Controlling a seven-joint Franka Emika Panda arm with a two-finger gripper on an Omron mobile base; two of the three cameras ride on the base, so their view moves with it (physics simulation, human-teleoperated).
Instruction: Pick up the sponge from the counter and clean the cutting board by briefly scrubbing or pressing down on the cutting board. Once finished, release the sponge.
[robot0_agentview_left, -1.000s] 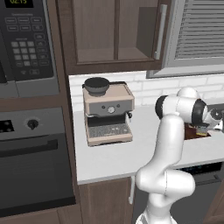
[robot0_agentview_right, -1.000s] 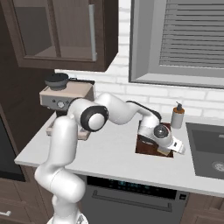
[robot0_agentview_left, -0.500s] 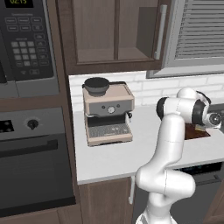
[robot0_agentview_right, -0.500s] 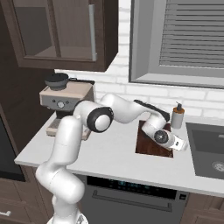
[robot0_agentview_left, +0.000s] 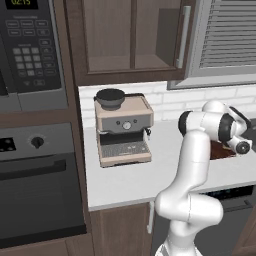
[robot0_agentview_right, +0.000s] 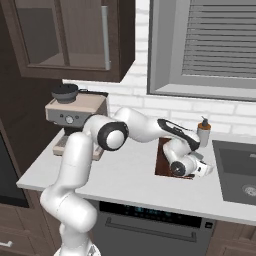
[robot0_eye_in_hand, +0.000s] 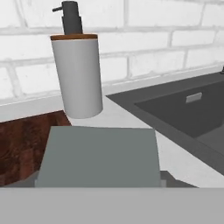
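While the tool hangs low at the right edge of the cutting board, the hand view has the sponge's grey-green face broad and close right in front of it. It looks held, though I cannot tell how the jaws stand. Judged soft, light and springy, it should be pinched across its short sides, firmly but without crushing. Beyond stand the soap dispenser, the sink and the bench.
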